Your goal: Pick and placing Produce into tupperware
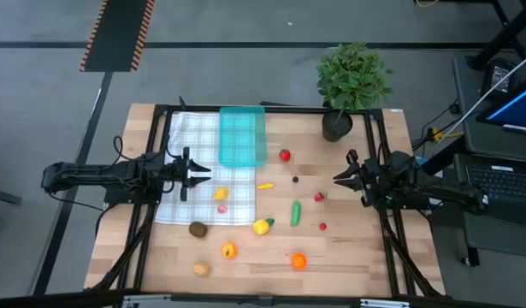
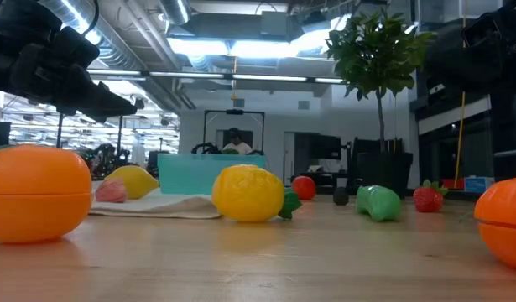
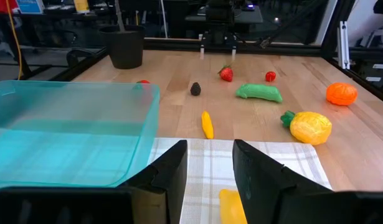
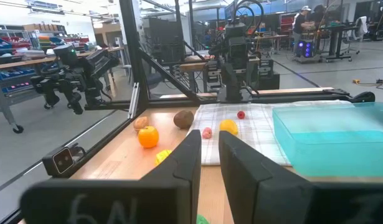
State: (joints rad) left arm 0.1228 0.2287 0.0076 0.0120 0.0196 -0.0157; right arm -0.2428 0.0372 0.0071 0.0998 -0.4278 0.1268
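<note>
The translucent teal tupperware [image 1: 242,137] rests with most of it on a white checked cloth [image 1: 194,150]. The produce lies scattered over the table: a green elongated piece [image 1: 295,213], a yellow lemon [image 1: 262,226], two orange fruits [image 1: 229,251] [image 1: 298,261], a brown piece [image 1: 197,228] and a strawberry [image 1: 319,197]. A yellow piece [image 1: 221,194] and a pink one [image 1: 221,208] lie on the cloth. My left gripper [image 1: 198,175] hovers open over the cloth's left part. My right gripper [image 1: 339,178] is open on the table's right, pointing left.
A potted green plant [image 1: 338,125] stands at the far right, beside the tupperware's side of the table. A black frame [image 1: 280,108] runs along the table's edges. Bare wood [image 1: 348,257] lies at the near right. In the left wrist view the tupperware [image 3: 66,137] is close beside the fingers.
</note>
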